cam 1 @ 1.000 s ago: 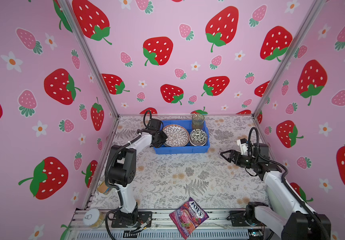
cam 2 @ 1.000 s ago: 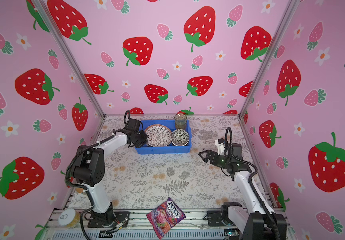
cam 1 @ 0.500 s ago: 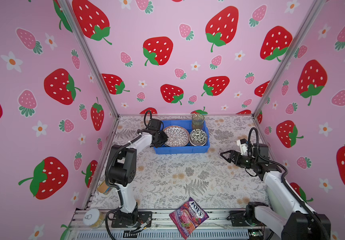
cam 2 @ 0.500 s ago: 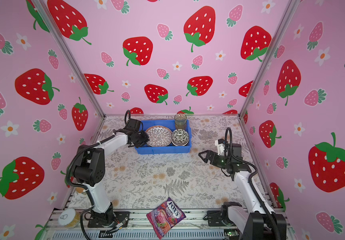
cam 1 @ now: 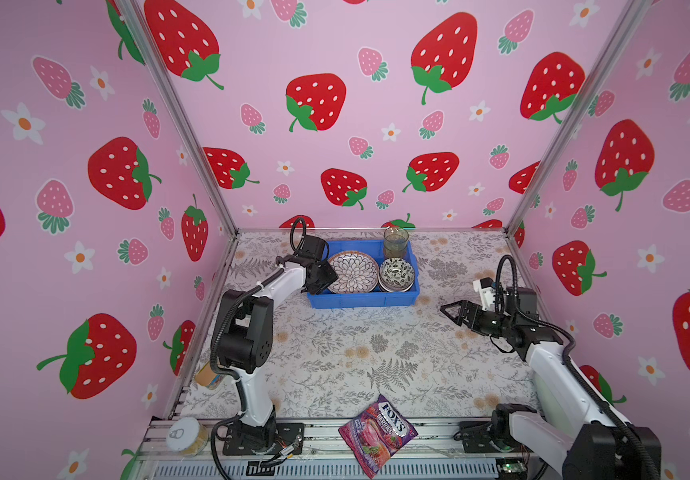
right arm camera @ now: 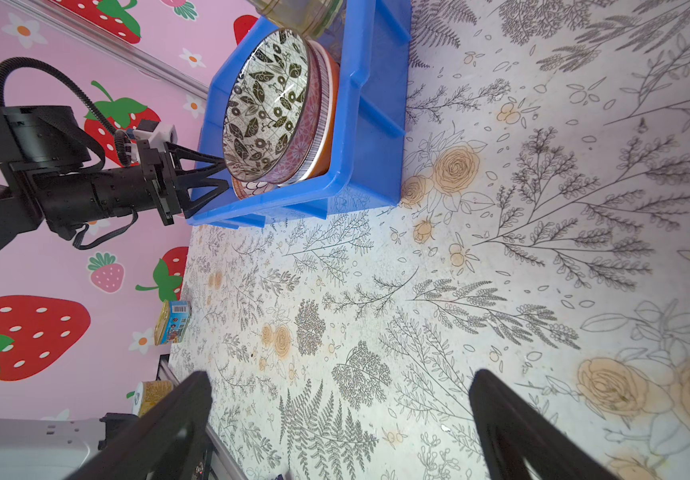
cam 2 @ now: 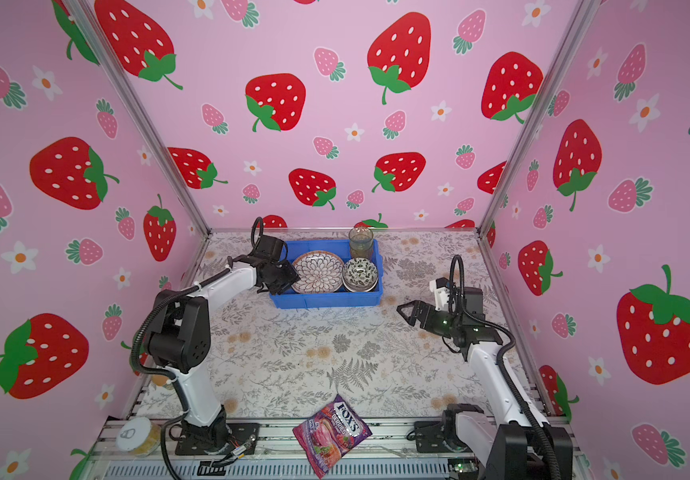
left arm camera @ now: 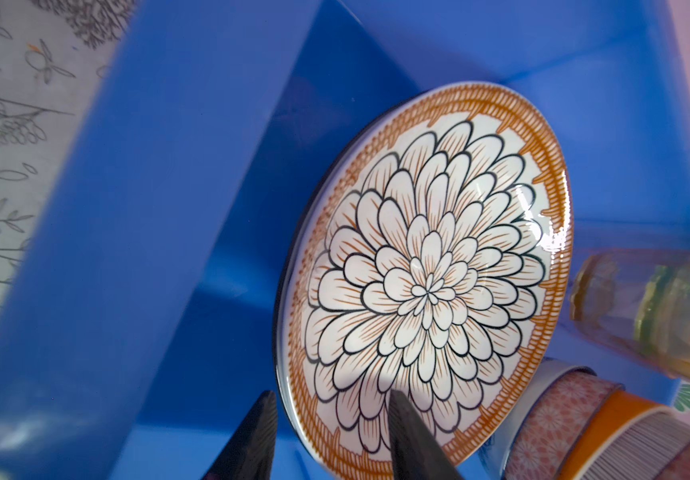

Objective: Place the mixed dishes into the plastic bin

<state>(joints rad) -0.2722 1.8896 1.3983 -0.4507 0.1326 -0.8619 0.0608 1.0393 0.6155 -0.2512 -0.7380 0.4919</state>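
Top views | bag (cam 1: 378, 433) reads FOX'S BERRIES | left tool (left arm camera: 331, 395) parted astride plate (left arm camera: 426, 274) | right tool (right arm camera: 341, 374) wide

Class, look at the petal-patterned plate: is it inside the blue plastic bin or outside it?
Inside. The petal-patterned plate lies within the walls of the blue bin, beside the stacked bowls.

Petal plate (cam 2: 317, 272) in blue bin (cam 2: 326, 301), left gripper (cam 2: 290, 279) at its edge

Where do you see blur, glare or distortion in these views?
Left wrist view: the tinted glasses are smeared, and there is glare on the rim of the petal plate. Right wrist view: a glint on the leaf-patterned bowl. Both top views: sharp, evenly lit, with the frame posts splayed by the wide lens.
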